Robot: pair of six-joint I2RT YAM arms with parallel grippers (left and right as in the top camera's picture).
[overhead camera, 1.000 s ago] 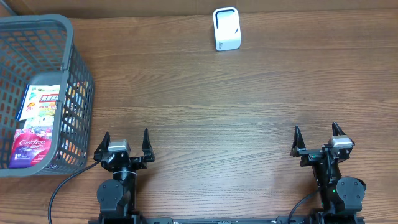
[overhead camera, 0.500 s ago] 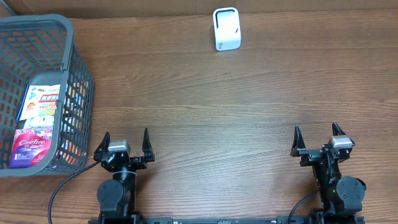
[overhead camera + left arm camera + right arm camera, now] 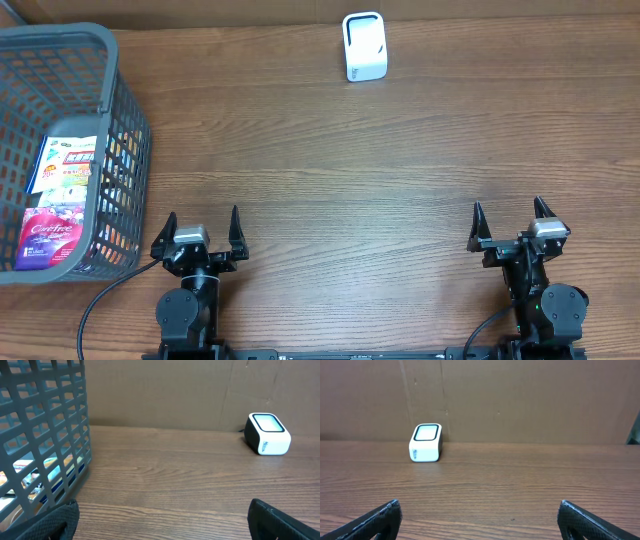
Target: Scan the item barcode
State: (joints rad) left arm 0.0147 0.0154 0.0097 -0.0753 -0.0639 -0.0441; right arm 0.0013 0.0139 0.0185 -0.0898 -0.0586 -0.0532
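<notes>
Since neither arm has shifted over the last second, the task stands at its starting condition: no item is picked up and nothing is presented for scanning. Judged from this, the first step, fetching an item, is not yet begun.

Nearest to me, at the front edge of the worktop (image 3: pixel 350 170), both arms sit folded low over their bases. The left claw (image 3: pixel 203 216) points forward along the worktop, its two fingers spread wide with nothing between them. The right claw (image 3: pixel 508 206) holds the same pose well apart on the other side, equally wide and empty. Each wrist view confirms this: only two dark fingertips at the lower corners, bare wood between them.

Further back on the left stands the grey plastic basket (image 3: pixel 125 150), just beside the left arm. The candidate items lie inside it: a pink packet (image 3: pixel 48 238) at the near end and a white printed packet (image 3: pixel 68 165) behind it, the two touching or overlapping. Which face carries a barcode cannot be told. The left arm appears better placed to reach them.

Farthest off, near the rear edge and roughly midway between the arms, stands the white barcode scanner (image 3: pixel 363 45), its dark-framed window tilted up toward the arms. Behind it rises a brown cardboard wall (image 3: pixel 520 400).
</notes>
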